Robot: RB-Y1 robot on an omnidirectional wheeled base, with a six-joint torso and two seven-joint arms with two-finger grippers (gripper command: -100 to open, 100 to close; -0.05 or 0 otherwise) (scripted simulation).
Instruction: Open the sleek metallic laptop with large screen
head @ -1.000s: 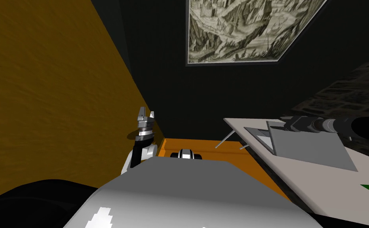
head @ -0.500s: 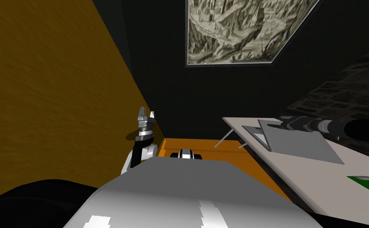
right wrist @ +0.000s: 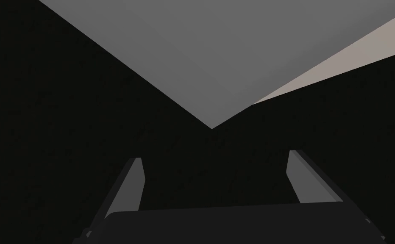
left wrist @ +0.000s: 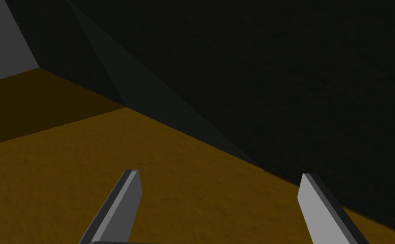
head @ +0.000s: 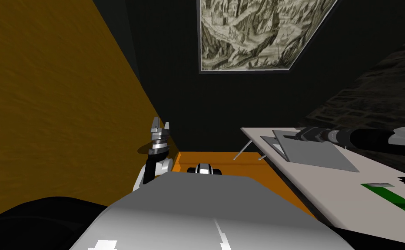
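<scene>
Right gripper (right wrist: 214, 155): I see both fingers (right wrist: 131, 186) rising from the dark body, spread wide apart, with nothing between them.
Laptop (right wrist: 218, 51): a flat, plain grey panel. One corner points down at the gap between the fingertips and lies beyond them.
Table (right wrist: 362, 53): a pale beige strip beside one edge of the panel.
Surroundings: dark on both sides.

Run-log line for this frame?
right jaws open, facing laptop lid corner, not gripping | left jaws open, arm raised | laptop on table
</scene>
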